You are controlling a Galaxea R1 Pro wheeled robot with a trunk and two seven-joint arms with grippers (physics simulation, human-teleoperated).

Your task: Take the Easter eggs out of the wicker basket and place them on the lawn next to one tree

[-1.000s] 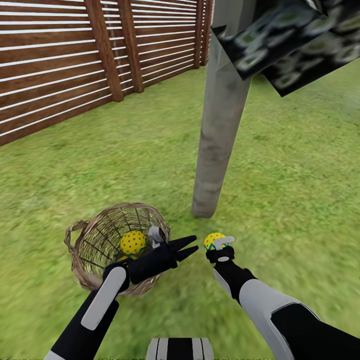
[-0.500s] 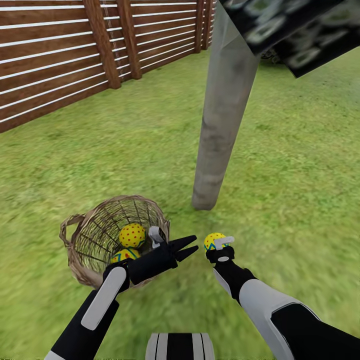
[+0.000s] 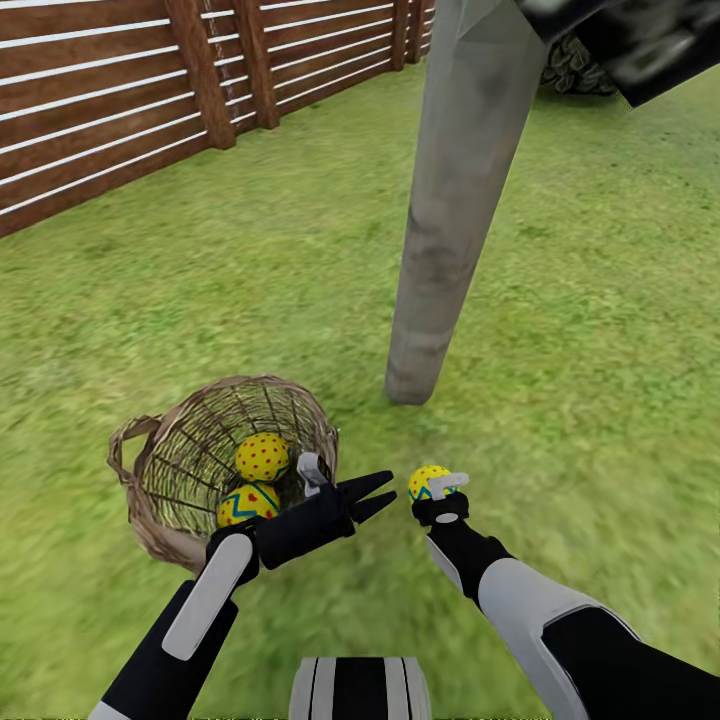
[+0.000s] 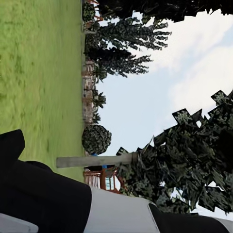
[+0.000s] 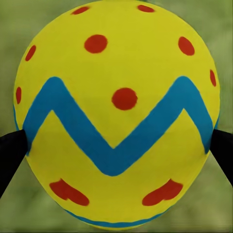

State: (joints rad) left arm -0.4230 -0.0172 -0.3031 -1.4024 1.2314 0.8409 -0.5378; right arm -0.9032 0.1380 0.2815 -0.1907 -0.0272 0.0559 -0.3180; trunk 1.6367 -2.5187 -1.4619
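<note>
In the head view my right gripper (image 3: 434,486) is shut on one Easter egg (image 3: 427,480), held above the lawn (image 3: 250,270) a little in front of the tree (image 3: 450,220). The right wrist view has this egg (image 5: 116,121) close up, yellow with a blue zigzag and red dots, pinched between two black fingers (image 5: 9,158). The wicker basket (image 3: 150,490) stands on the grass left of the trunk, with two eggs (image 3: 263,456) (image 3: 245,503) inside. My left gripper (image 3: 378,496) hovers open and holding nothing by the basket's right rim.
A brown slat fence (image 3: 110,110) runs along the back left. Dark leaf planes (image 3: 640,40) hang at the upper right. The left wrist view looks across grass to a trunk (image 4: 92,161), a ball-shaped bush (image 4: 96,139) and a wooden playset (image 4: 104,178).
The whole head view has shifted, so the camera moved; the basket and trunk sit slightly differently in frame and a second egg in the basket has come into sight. Both arms keep their pose.
</note>
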